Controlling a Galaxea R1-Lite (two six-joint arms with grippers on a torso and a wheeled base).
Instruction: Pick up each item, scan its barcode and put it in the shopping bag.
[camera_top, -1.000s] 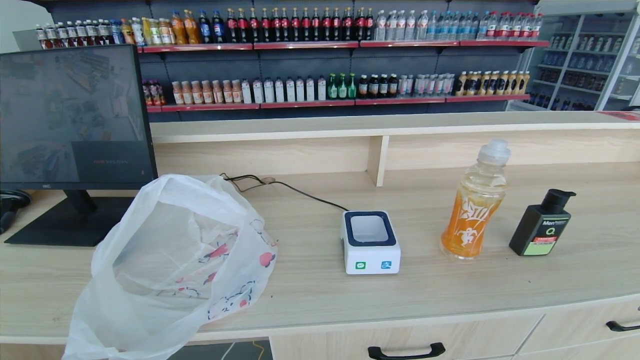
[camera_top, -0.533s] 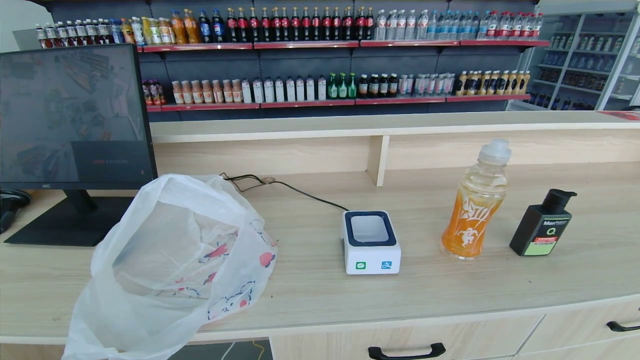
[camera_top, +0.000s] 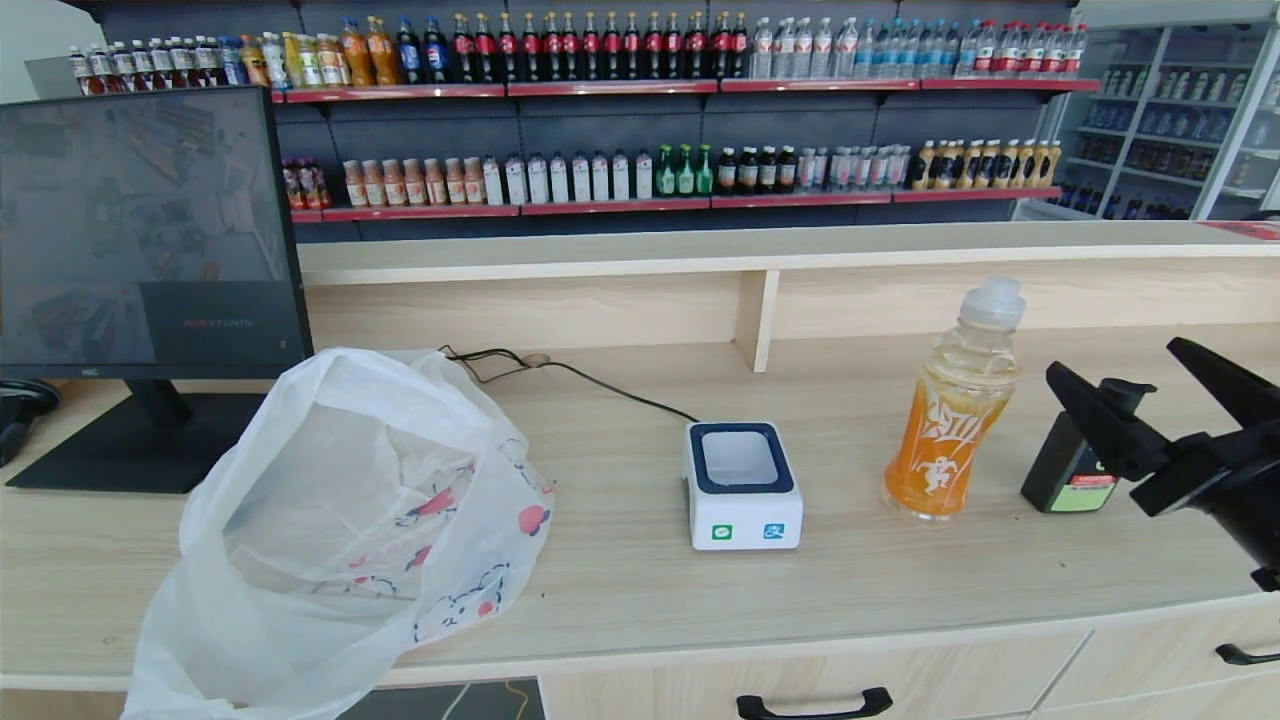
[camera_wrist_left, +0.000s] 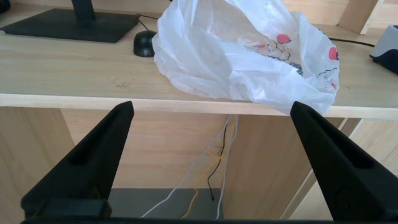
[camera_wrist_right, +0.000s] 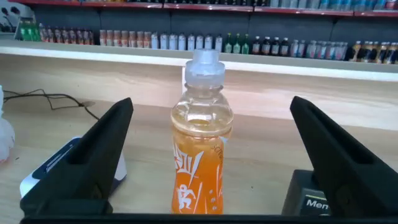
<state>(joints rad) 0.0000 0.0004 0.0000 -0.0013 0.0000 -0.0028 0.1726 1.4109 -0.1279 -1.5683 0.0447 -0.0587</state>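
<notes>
An orange drink bottle (camera_top: 950, 420) with a clear cap stands upright on the wooden counter (camera_top: 620, 580), right of the white barcode scanner (camera_top: 742, 485). Farther right stands a black pump bottle (camera_top: 1065, 475), partly hidden by my right gripper (camera_top: 1112, 358), which hangs open in front of it. In the right wrist view the drink bottle (camera_wrist_right: 200, 155) stands some way ahead, in line with the gap of that open gripper (camera_wrist_right: 211, 101), with the pump bottle (camera_wrist_right: 311, 199) beside it. A white shopping bag (camera_top: 350, 520) lies open at the left. My left gripper (camera_wrist_left: 211, 106) is open in front of the counter edge, facing the bag (camera_wrist_left: 249, 50).
A black monitor (camera_top: 140, 230) stands at the back left, with a mouse (camera_wrist_left: 144, 43) near its base. The scanner's cable (camera_top: 590, 380) runs back across the counter. A raised shelf (camera_top: 760, 250) borders the far side. Drawer handles (camera_top: 812, 705) sit below the front edge.
My right gripper has come into the head view from the right, open, in front of the black pump bottle. The bottles, scanner and bag stay where they were.
</notes>
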